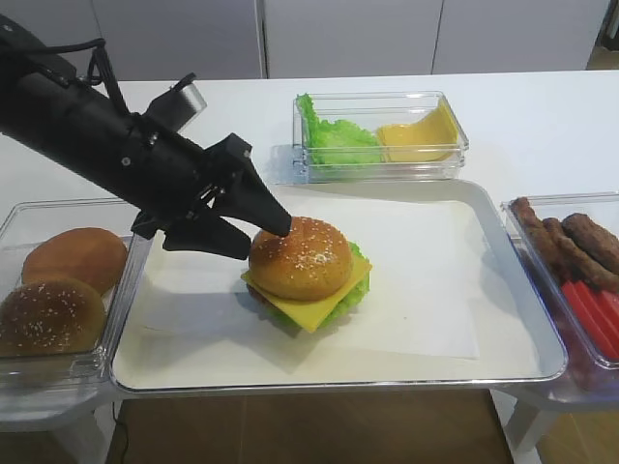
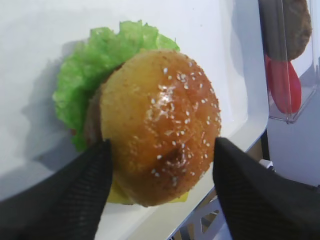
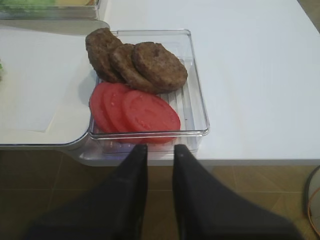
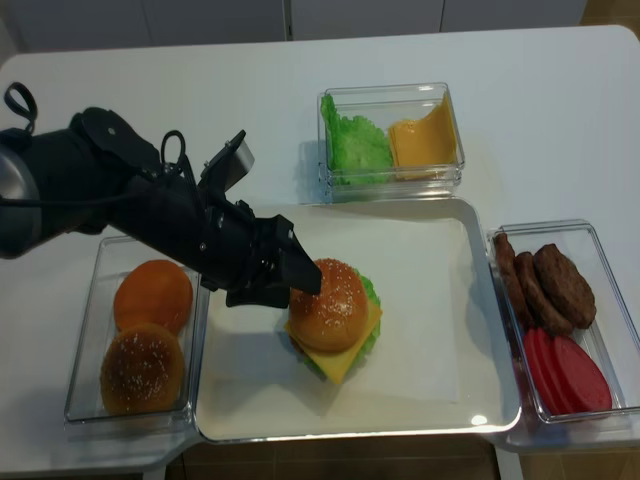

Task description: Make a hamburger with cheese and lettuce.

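The left pincer (image 2: 160,185) stands wide, its fingers either side of the hamburger (image 1: 308,271) on the tray (image 1: 503,358); the right pincer (image 3: 160,155) is narrow, holding nothing.

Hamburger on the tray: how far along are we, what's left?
Done: the stacked hamburger with golden sesame bun sits on the white metal tray, square yellow cheese slice and ruffled green lettuce leaf showing beneath. In hand: nothing; the left end effector straddles the bun, jaws open. Left: pull that arm clear. The right end effector is shut beside the table.
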Robot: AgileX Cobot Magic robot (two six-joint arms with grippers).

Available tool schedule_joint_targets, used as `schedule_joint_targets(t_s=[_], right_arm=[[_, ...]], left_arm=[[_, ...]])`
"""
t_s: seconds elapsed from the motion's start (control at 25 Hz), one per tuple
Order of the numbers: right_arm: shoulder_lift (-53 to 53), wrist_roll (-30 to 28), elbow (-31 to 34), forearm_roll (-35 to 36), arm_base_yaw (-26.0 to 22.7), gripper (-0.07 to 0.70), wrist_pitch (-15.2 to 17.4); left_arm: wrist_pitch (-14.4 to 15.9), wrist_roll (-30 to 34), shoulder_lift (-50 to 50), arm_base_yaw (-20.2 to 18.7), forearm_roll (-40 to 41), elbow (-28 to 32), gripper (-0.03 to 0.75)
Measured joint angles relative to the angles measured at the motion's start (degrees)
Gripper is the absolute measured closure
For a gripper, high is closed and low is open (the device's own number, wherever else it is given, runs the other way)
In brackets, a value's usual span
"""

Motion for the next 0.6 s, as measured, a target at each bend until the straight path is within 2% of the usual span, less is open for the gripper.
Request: schedule_joint_targets(t_s=[0.16,0.28,0.4,0.6], right_arm=[[0.0,0.0,0.0,0.0,0.0,0.496,0.0],[0.0,0.1,0.0,0.0,0.0,0.496,0.0],[0.0,0.1,0.0,0.0,0.0,0.496,0.0],[0.0,0.0,0.0,0.0,0.0,0.496,0.0]], left_arm=[[-0.3,0.0,-0.1,0.1,0.3,0.0,0.246],[-2.1,0.0,-1.5,0.9,1.0,0.0,0.246],[-4.0,-0.1,-4.6,2.6,2.1,0.0,0.246],[-4.5,-2.0,-10.5,7.2,6.0,0.0,0.247]])
